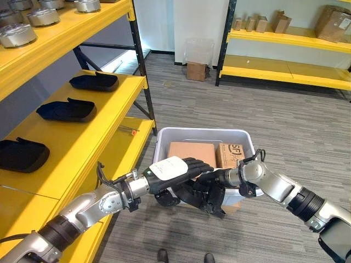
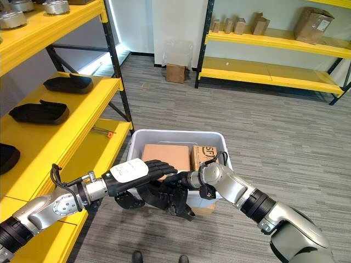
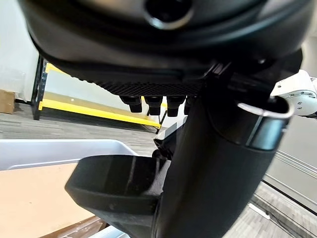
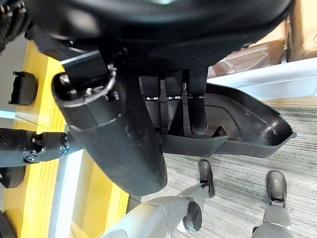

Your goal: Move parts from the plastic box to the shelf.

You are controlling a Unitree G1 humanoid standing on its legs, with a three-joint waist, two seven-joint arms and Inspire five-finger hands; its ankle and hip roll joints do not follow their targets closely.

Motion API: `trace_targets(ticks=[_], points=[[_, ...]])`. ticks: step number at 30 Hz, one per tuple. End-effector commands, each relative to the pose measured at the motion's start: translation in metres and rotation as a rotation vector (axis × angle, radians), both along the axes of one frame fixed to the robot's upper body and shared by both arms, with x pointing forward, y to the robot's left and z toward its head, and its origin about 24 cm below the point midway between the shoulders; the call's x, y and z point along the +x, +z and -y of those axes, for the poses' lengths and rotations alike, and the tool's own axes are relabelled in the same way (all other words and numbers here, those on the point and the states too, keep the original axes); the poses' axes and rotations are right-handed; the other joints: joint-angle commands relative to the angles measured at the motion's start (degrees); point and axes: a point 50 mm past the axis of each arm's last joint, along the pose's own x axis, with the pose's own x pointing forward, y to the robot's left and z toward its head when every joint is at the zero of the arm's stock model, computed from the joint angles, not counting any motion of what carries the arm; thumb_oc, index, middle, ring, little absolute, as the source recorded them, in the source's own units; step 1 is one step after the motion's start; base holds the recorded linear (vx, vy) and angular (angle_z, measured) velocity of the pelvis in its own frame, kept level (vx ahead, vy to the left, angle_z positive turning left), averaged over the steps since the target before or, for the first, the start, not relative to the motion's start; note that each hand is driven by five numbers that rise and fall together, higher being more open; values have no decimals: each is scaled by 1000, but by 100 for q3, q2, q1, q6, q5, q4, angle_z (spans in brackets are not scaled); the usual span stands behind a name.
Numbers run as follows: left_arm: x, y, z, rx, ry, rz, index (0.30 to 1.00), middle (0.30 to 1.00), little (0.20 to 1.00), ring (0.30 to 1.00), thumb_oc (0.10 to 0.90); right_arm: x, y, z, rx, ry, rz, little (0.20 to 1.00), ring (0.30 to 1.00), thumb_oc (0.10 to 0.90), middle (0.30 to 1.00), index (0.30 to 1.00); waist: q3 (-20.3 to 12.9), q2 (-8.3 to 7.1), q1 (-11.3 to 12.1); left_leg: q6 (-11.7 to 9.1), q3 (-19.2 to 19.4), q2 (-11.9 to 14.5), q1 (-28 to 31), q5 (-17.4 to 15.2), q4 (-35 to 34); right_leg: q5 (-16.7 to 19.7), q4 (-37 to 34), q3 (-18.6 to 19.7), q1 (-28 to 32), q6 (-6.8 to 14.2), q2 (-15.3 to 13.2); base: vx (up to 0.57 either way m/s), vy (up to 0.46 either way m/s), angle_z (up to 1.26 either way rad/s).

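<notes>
A black moulded part (image 1: 185,194) hangs over the near left corner of the grey plastic box (image 1: 164,135), held by my right hand alone. My left hand (image 1: 170,167), with its white cover, lies over the part's top, thumb underneath, still open. My right hand (image 1: 215,181) reaches in from the right and grips the same part. In the right wrist view its fingers (image 4: 197,114) curl over the rim of the tray-shaped part (image 4: 242,131). The left wrist view shows the part (image 3: 116,184) against the thumb. Cardboard boxes (image 1: 192,152) lie inside the plastic box.
A yellow shelf (image 1: 104,123) runs along the left with three black parts (image 1: 66,110) in a row. Metal discs (image 1: 16,34) sit on the level above. A thin orange-tipped tool (image 1: 127,130) lies on the lower level. Another yellow shelf (image 1: 285,39) with cardboard boxes stands at the back.
</notes>
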Motion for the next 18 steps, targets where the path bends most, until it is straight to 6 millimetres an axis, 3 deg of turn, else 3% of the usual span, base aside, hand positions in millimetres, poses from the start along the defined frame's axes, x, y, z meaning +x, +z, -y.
trace_targets(ticks=[1, 3, 10, 18], points=[[20, 23, 20, -183, -4, 113, 1000, 1000, 1000, 1000, 900, 5, 43, -47, 142, 212, 187, 300, 300, 400, 300, 300, -552, -132, 36, -243, 231, 456, 319, -509, -46, 153, -12, -481, -156, 511, -584, -18, 0, -11], [20, 7, 14, -87, 15, 80, 1000, 1000, 1000, 1000, 900, 6, 45, -47, 136, 224, 193, 300, 300, 400, 300, 300, -549, -105, 15, -245, 253, 464, 321, -509, -46, 150, -12, -470, -168, 514, -584, -20, 7, -12], [20, -11, 0, -42, 100, -7, 1000, 1000, 1000, 1000, 900, 5, 46, -45, 124, 229, 218, 300, 300, 400, 300, 300, -524, -57, -21, -248, 298, 477, 334, -503, -46, 149, -12, -437, -182, 524, -581, -1, 1, -1], [10, -49, -19, 3, 214, -145, 1000, 1000, 1000, 1000, 900, 5, 53, -44, 132, 254, 266, 300, 300, 400, 300, 300, -483, -24, -36, -246, 338, 486, 333, -504, -46, 139, -12, -407, -211, 522, -566, 0, 0, 0]])
